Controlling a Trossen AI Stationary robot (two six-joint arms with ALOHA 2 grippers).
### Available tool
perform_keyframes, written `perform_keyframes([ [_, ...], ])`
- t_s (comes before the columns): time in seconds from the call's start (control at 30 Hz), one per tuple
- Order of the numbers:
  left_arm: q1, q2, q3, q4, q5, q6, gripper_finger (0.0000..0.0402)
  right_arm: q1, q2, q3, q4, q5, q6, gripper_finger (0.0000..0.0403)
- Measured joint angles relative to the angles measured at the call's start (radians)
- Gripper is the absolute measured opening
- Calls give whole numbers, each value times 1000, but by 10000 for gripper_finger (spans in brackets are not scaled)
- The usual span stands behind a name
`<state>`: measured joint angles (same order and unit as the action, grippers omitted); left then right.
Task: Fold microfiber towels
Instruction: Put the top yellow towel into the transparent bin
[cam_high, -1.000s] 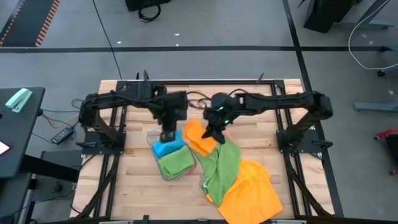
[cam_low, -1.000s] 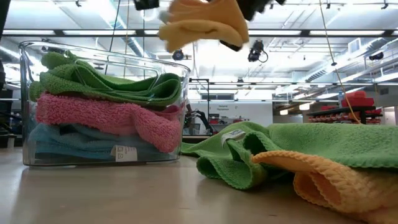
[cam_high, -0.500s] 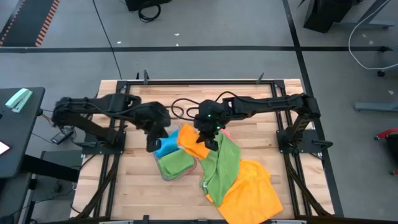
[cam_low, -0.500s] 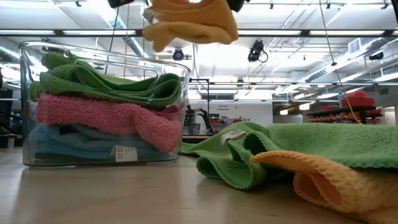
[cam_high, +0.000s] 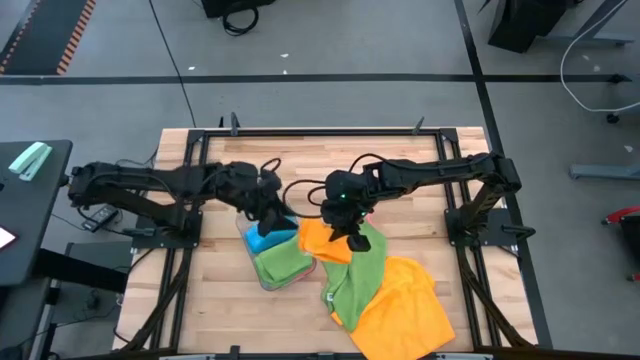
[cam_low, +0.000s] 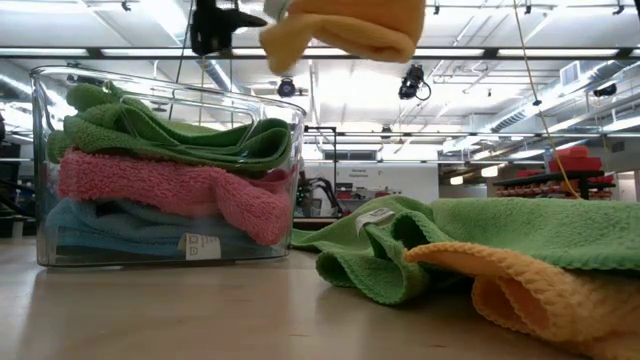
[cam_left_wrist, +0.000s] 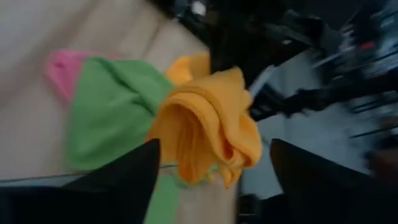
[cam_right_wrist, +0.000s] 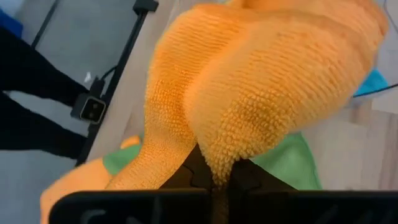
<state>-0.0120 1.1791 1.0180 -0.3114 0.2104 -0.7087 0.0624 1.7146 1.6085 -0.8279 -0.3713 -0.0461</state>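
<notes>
The right gripper (cam_high: 352, 236) is pinching shut on a folded orange microfiber towel (cam_high: 325, 241), which is hanging in a soft bundle just beside and below its fingers, above the table and next to the clear plastic tray (cam_low: 165, 170) stacked with folded green, pink and blue cloths. The left gripper (cam_high: 268, 207) is standing open just on the tray side of that bundle, fingers spread and holding nothing.

The risk, as I judge it, is that the fold is slumping open because only one pinch point is carrying it, so a loose edge could snag the tray wall.

The bundle's long axis is running roughly level, from the right gripper toward the tray, with its rounded fold pointing at the left gripper.
</notes>
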Motion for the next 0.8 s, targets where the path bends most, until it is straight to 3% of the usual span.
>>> perform_keyframes([
  [0.2,12,30,-124,293,47,-153,392,-1,-2,1,-19,-10,-19,16],
  [0.4,53,57,-153,318,52,-120,392,5,-2,0,-18,-64,-13,16],
  [0.67,99,177,-150,575,77,-121,399,34,-3,1,-10,-68,6,16],
  [0.8,71,281,-151,809,132,-176,398,32,-3,1,-11,-52,39,16],
])
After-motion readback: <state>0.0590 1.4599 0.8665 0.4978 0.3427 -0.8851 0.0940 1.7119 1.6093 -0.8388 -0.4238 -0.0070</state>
